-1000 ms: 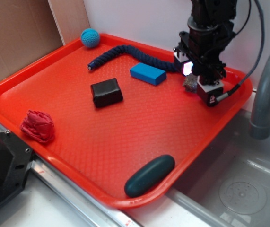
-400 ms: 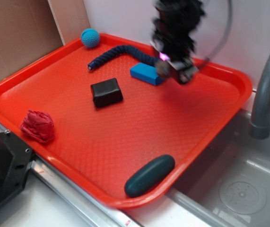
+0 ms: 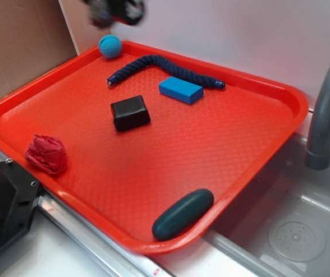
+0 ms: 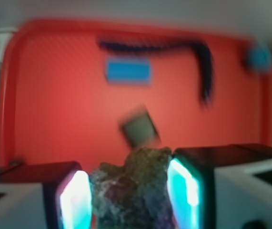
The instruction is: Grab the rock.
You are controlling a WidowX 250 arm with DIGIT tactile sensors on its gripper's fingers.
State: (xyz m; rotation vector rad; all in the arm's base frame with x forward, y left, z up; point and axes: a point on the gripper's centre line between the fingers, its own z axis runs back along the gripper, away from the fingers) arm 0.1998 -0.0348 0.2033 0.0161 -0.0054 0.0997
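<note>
The grab looks done: the tool pinches the rock between its 2 lit pads, high above the red tray; nothing obvious remains.

Top left of the exterior view, the gripper is only a dark, blurred smear, black with a hint of red. Over on the wrist view it fills the bottom edge: two blocky fingers, black on top, pale grey-white lower down, their inner pads glowing bright cyan.
</note>
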